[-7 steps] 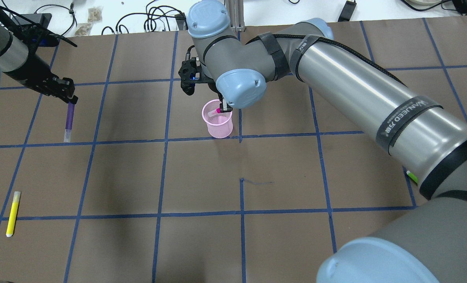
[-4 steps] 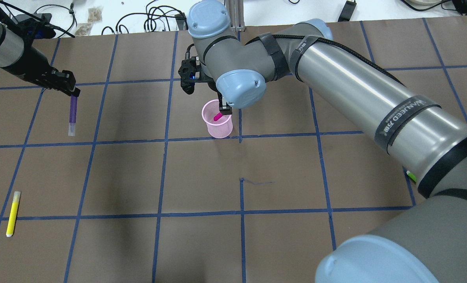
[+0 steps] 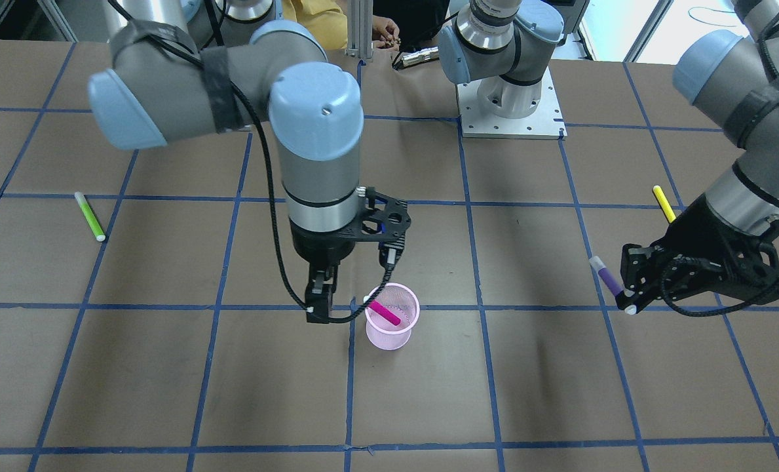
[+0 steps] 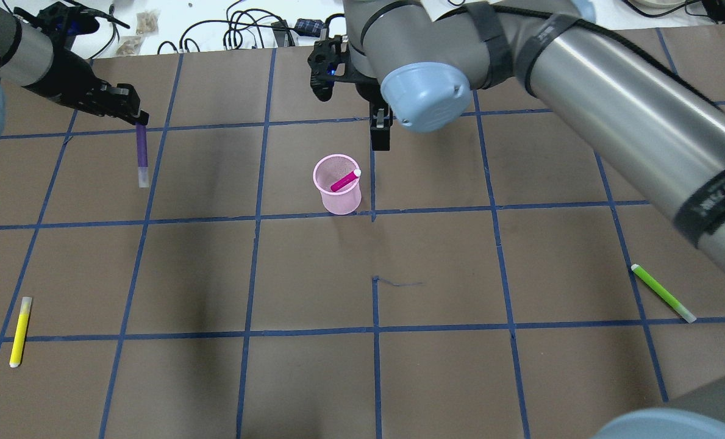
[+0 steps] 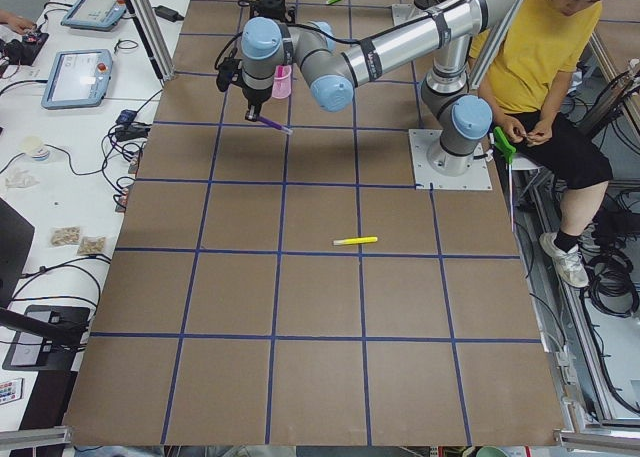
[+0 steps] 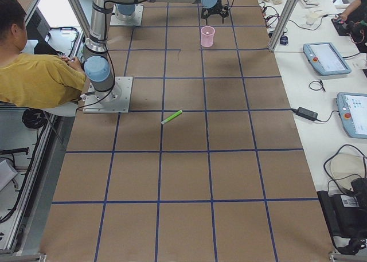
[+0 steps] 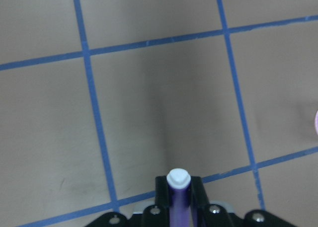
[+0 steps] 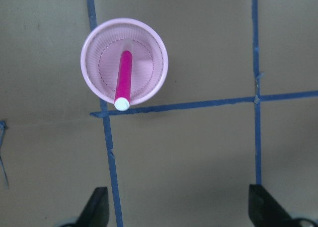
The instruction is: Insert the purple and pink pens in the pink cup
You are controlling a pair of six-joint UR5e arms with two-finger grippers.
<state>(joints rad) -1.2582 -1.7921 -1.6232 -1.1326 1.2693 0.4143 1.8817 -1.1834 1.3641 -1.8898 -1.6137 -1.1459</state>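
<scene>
The pink mesh cup (image 4: 338,196) stands upright near the table's middle. The pink pen (image 4: 345,181) leans inside it, white cap up, also in the right wrist view (image 8: 123,80). My right gripper (image 8: 181,212) is open and empty, raised just beyond and right of the cup; one of its fingers (image 4: 380,135) shows overhead. My left gripper (image 4: 136,116) is shut on the purple pen (image 4: 141,155), which hangs above the table at the far left, well apart from the cup. The purple pen also shows in the left wrist view (image 7: 178,199) and the front view (image 3: 607,275).
A yellow pen (image 4: 19,332) lies at the near left and a green pen (image 4: 663,292) at the near right. Cables (image 4: 240,30) lie past the table's far edge. A seated person (image 5: 540,67) is behind the robot's base.
My right gripper let go of the pink pen, which now rests in the cup, and rose to just beyond and right of the cup. My left gripper carried the purple pen rightward and farther.
</scene>
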